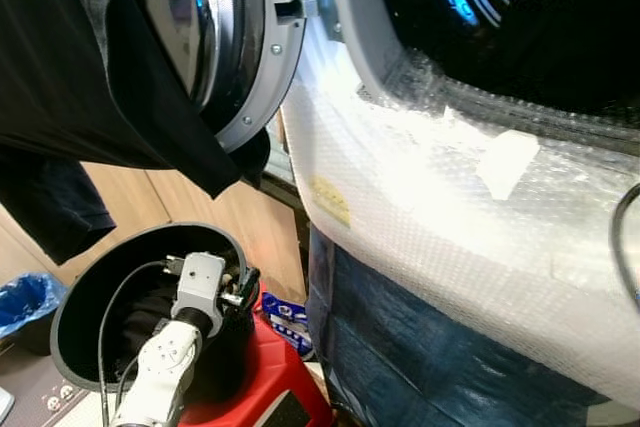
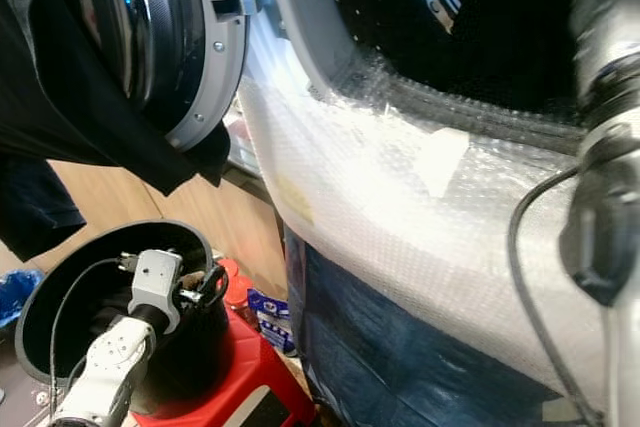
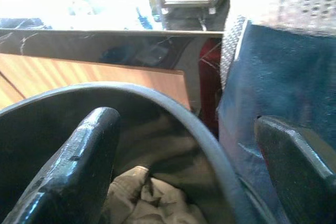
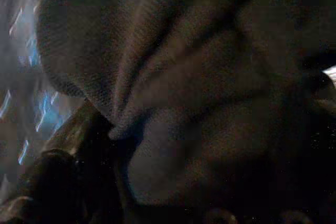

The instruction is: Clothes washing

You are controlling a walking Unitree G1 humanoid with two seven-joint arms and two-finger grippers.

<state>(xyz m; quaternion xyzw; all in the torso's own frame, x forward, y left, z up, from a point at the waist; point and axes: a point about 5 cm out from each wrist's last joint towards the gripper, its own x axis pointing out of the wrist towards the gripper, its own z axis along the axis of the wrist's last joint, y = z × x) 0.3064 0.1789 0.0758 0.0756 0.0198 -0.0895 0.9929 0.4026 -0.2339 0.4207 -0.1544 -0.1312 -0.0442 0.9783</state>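
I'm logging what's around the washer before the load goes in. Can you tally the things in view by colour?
Black or dark: 2, the black garment draped over the open washer door and the round dark grey laundry bucket.
Red: 1, the red plastic stool under the bucket.
Blue: 3, the crumpled blue plastic bag on the floor, the blue-and-white packet by the stool and the dark blue cover on the washer's lower part.
Beige: 1, the pale beige cloth inside the bucket.
Total: at least 7

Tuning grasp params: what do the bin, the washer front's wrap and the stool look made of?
Bin: likely plastic, dark grey, smooth matte rim.
Wrap: looks like bubble wrap, translucent white, dotted texture, glary.
Stool: probably moulded plastic, glossy red.
Left claw hangs open over the bin.
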